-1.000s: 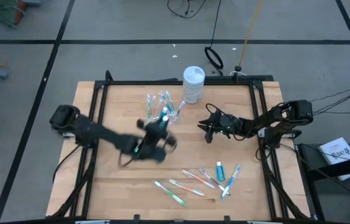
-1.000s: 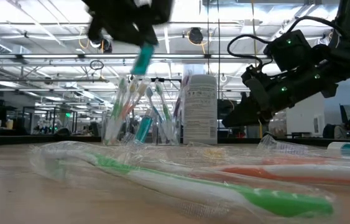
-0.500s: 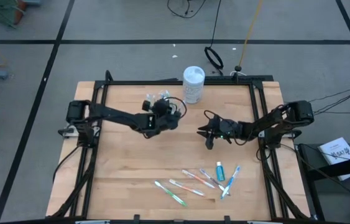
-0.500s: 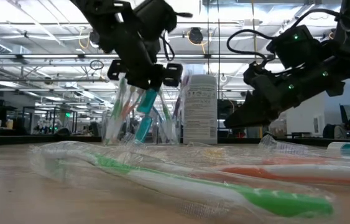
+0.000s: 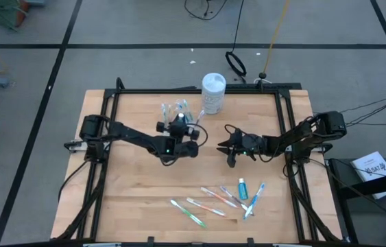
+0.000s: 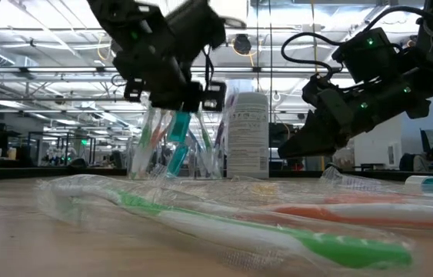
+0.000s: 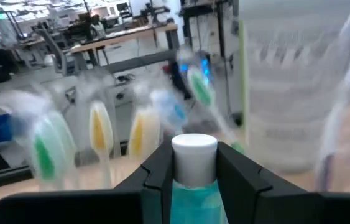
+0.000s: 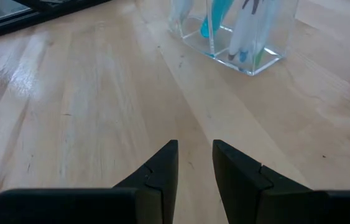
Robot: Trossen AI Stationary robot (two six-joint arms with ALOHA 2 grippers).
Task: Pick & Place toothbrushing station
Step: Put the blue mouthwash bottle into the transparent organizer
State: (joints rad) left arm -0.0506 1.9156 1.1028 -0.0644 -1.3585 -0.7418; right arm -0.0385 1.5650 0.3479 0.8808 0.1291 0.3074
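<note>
I have the left gripper (image 6: 176,98) clamped on a teal toothpaste tube (image 7: 194,186), white cap showing between the fingers (image 7: 158,171) in the left wrist view. A second ago that arm was over the middle of the table with the tube carried high; it has since swung down to the clear plastic cup (image 5: 179,112) at the back of the table, beside the white canister (image 5: 213,92). In the low view the tube now hangs just above the cup's rim, tilted, its lower end dipping among the toothbrush heads (image 6: 148,131) already standing there. So I judge the carry finished and the drop-in to be the step in hand; the tube is not released yet.

My right gripper (image 8: 194,163) waits over bare wood mid-table, right of the cup, its fingers a narrow gap apart and holding nothing. It has barely shifted.

Near the front edge more wrapped toothbrushes (image 5: 199,206) and another teal tube (image 5: 242,188) lie loose, so plenty of the station remains to collect.
</note>
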